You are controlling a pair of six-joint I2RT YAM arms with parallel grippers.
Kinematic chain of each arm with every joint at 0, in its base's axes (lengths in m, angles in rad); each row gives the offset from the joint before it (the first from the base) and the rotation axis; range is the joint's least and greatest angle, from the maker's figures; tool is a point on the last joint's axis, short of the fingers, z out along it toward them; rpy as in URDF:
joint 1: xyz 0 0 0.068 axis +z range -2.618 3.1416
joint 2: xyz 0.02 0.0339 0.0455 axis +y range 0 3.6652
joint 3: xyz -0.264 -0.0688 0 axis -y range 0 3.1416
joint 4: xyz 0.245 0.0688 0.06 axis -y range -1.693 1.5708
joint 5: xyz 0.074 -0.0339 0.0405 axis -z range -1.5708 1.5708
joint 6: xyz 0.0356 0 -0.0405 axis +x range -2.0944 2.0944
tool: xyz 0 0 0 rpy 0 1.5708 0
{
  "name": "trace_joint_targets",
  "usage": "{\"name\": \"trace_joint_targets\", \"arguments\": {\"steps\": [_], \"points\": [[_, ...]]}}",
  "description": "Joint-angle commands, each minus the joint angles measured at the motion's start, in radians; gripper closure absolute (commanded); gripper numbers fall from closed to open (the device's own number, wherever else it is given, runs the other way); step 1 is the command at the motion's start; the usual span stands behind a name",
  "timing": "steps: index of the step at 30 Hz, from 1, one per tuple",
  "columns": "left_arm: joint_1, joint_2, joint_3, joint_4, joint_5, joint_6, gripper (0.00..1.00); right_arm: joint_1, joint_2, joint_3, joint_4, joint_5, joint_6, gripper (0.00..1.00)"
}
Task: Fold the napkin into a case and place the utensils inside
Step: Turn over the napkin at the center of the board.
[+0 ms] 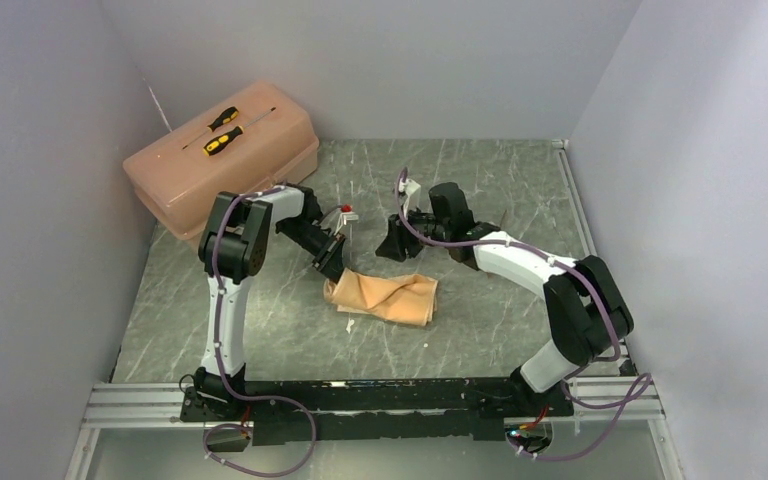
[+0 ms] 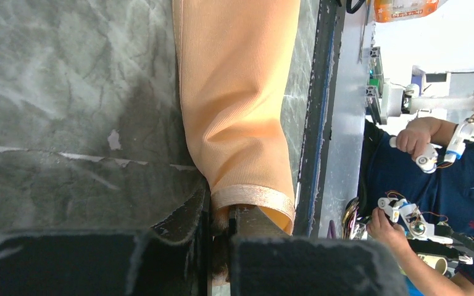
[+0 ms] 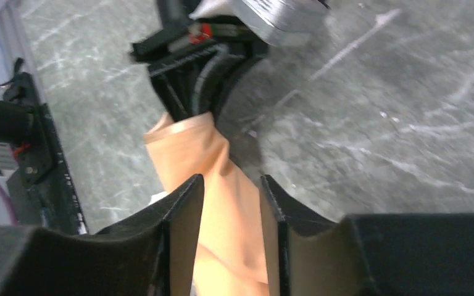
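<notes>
Nearest you, just past the arm bases, the napkin point(image 1: 388, 297) lies mid-table as a loose crumpled strip running L to R, not yet a case. It's thin satin: very light, floppy and slick, so I'd expect it to hold no crease w/o being pressed flat, and to slip out of a shallow pinch. Best hold is the hem or a corner, where the stitched edge gives the pads sth to bite on; grip deep. Your left gripper point(image 2: 222, 214) has exactly that: jaws clenched on the hemmed end at the strip's L end, cloth trailing off across the table point(image 1: 520, 200). Just beyond the strip, the right gripper point(image 3: 229, 182) has its jaws part-way apart w/ a clear gap. In its wrist view the cloth shows thru that gap, but you can't tell if the pads touch it, and from above it looks to sit behind the napkin, not on it. My guess: the R side needs the free end so both arms can spread it flat. Only thin utensil ends visible, beside the right forearm. Far L corner: pink toolbox point(image 1: 210, 172) w/ two screwdrivers point(image 1: 222, 131) on its lid, well apart from the work.
</notes>
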Motion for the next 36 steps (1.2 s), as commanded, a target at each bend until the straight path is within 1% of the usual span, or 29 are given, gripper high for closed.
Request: {"name": "trace_joint_targets", "arguments": {"steps": [1,3,5,7,10,12,14,17,20,22,23,24,25,31,36], "points": [[0.026,0.022,-0.013,0.005,0.017,0.007,0.97,0.059,-0.039,-0.001,0.162,-0.110,0.085,0.64],[0.030,0.023,-0.019,0.006,0.031,0.014,0.97,0.097,-0.015,-0.013,0.189,-0.140,0.124,0.65],[0.033,0.023,-0.019,0.005,0.032,0.013,0.97,0.123,0.024,-0.046,0.256,-0.160,0.192,0.66],[0.033,0.024,-0.014,0.008,0.027,0.006,0.97,0.136,0.082,-0.062,0.305,-0.156,0.261,0.73],[0.037,0.023,-0.012,0.001,0.027,0.003,0.97,0.138,0.171,-0.039,0.258,-0.110,0.282,0.83],[0.037,0.017,-0.021,0.012,0.019,-0.005,0.97,0.138,0.220,-0.028,0.246,-0.092,0.282,0.85],[0.038,0.017,-0.026,0.014,0.007,-0.008,0.97,0.139,0.269,-0.005,0.200,-0.064,0.259,0.90],[0.044,0.013,-0.036,0.039,-0.024,-0.036,0.96,0.140,0.334,0.014,0.158,-0.031,0.236,0.92],[0.047,0.003,-0.033,0.047,-0.066,-0.064,0.85,0.140,0.374,0.017,0.123,0.022,0.214,0.94],[0.047,-0.011,-0.029,0.038,-0.094,-0.072,0.72,0.139,0.387,0.013,0.110,0.059,0.204,0.95],[0.048,-0.024,-0.029,0.033,-0.107,-0.075,0.45,0.138,0.394,0.012,0.104,0.073,0.200,0.96],[0.048,-0.038,-0.029,0.023,-0.120,-0.071,0.09,0.140,0.399,0.012,0.102,0.077,0.197,0.96],[0.050,-0.054,-0.031,0.017,-0.135,-0.072,0.04,0.140,0.403,0.013,0.099,0.082,0.195,0.96],[0.083,-0.198,-0.035,0.008,-0.297,-0.086,0.04,0.138,0.413,0.023,0.090,0.088,0.177,0.97],[0.088,-0.304,-0.016,0.008,-0.438,-0.107,0.04,0.138,0.408,0.026,0.084,0.089,0.176,0.97]]}}
